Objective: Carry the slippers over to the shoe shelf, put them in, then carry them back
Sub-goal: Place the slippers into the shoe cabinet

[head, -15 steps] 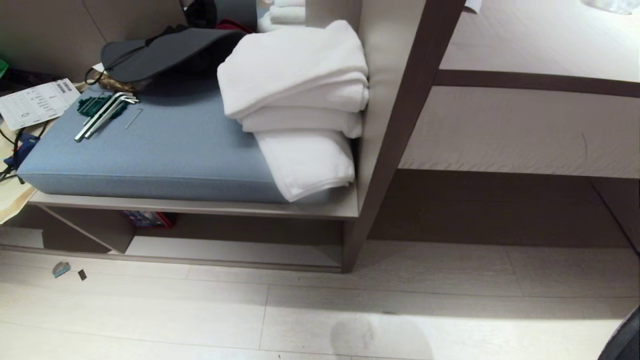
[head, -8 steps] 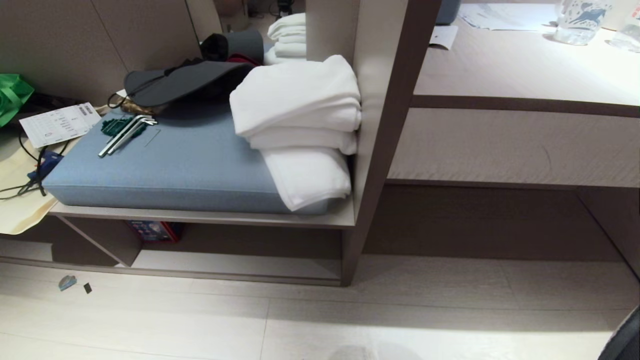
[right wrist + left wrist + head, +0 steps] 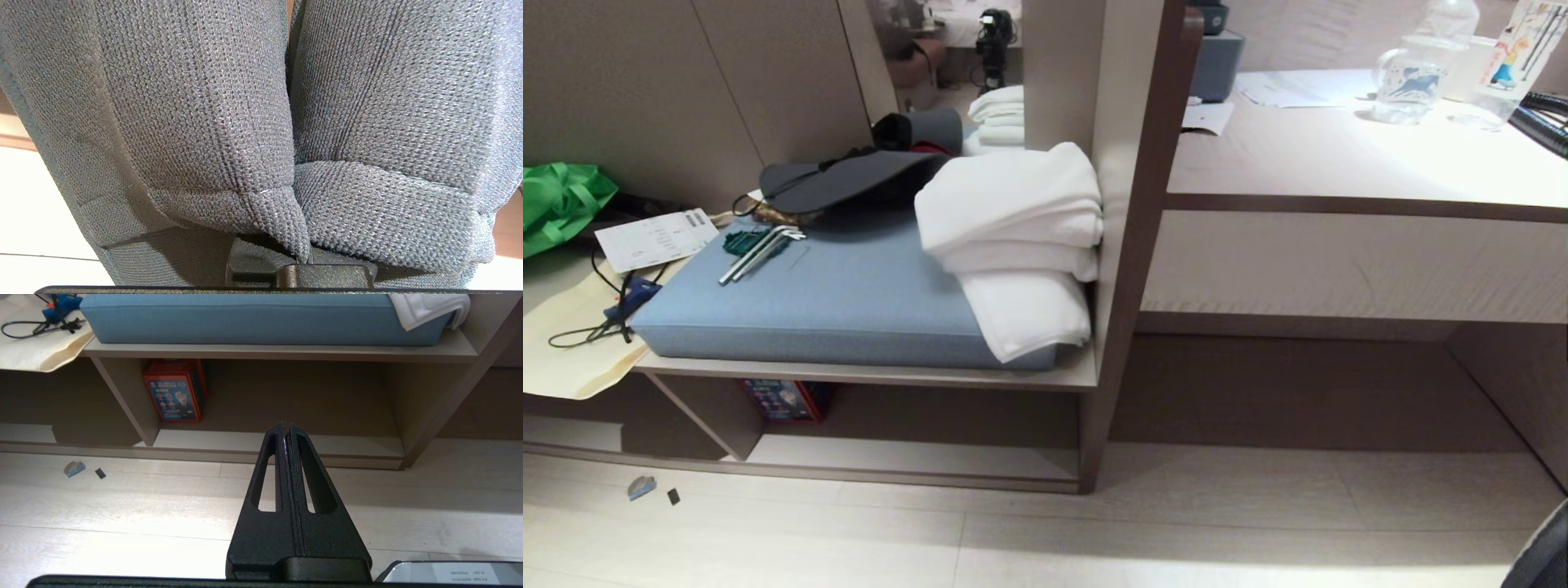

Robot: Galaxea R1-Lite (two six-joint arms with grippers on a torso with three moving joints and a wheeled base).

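Slippers [image 3: 286,122] — two, side by side, clamped in right pincer [image 3: 300,261]

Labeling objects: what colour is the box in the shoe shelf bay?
The box is red-orange with a dark blue printed front; left wrist view shows it best.

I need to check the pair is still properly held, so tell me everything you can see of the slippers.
The slippers fill the right wrist view: two blue-grey pieces of ribbed knit fabric hang side by side, pressed together along a middle seam line. Each has a folded, stitched hem band at its opening. The right gripper is shut on these hem edges, its fingers hidden under the fabric. Soles and toes are not visible. The slippers do not show in the head view.
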